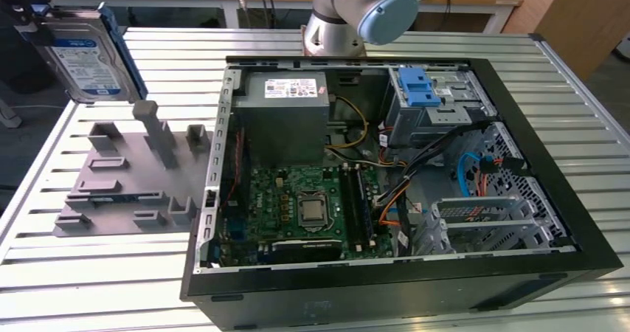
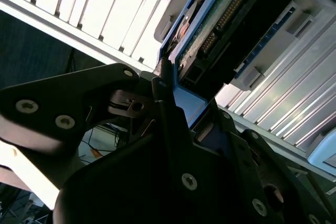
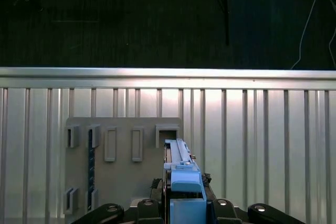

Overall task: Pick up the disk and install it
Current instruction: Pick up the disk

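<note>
The disk point(image 1: 88, 59), a silver drive with a blue-and-white label in a blue carrier frame, hangs on edge above the table at the exterior view's far left. My gripper point(image 1: 40, 18) is shut on its upper end, well above the grey fixture plate point(image 1: 128, 177). In the first wrist view the disk point(image 3: 184, 179) runs edge-on out from between the fingers, over the fixture plate point(image 3: 121, 177). In the second wrist view the gripper point(image 2: 176, 103) clamps the blue frame, and the disk's point(image 2: 220, 24) circuit-board side shows beyond it.
An open black computer case point(image 1: 551, 199) lies on the slatted metal table point(image 1: 99, 273), to the right of the fixture. Inside are a grey power supply point(image 1: 285, 118), a green motherboard point(image 1: 295, 206) and a drive bay with a blue bracket point(image 1: 423, 92). The arm's base point(image 1: 340, 22) stands behind the case.
</note>
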`<state>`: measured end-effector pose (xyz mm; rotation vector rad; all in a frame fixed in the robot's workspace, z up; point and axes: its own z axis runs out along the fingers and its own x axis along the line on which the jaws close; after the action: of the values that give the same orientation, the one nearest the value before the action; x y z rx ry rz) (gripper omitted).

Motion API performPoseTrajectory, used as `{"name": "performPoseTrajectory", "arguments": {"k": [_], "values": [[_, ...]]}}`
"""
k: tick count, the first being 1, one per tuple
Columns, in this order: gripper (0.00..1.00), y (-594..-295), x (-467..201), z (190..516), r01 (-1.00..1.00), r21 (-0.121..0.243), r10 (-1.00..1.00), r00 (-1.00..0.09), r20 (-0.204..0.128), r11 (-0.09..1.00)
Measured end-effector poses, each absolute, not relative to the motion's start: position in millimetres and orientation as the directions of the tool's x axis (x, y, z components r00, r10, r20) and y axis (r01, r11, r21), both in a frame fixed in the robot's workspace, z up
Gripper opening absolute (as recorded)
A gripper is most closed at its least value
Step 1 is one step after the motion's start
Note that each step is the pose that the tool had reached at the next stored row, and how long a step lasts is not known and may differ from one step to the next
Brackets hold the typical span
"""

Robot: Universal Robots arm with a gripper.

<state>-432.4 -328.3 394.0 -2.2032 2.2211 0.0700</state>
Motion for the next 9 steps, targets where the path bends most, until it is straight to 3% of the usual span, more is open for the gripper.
{"name": "performPoseTrajectory", "arguments": {"k": [9], "values": [[0.36, -328.3, -432.4, 403.8, -1.0, 0.023, -0.999, -0.009, -0.044, 0.008]]}}
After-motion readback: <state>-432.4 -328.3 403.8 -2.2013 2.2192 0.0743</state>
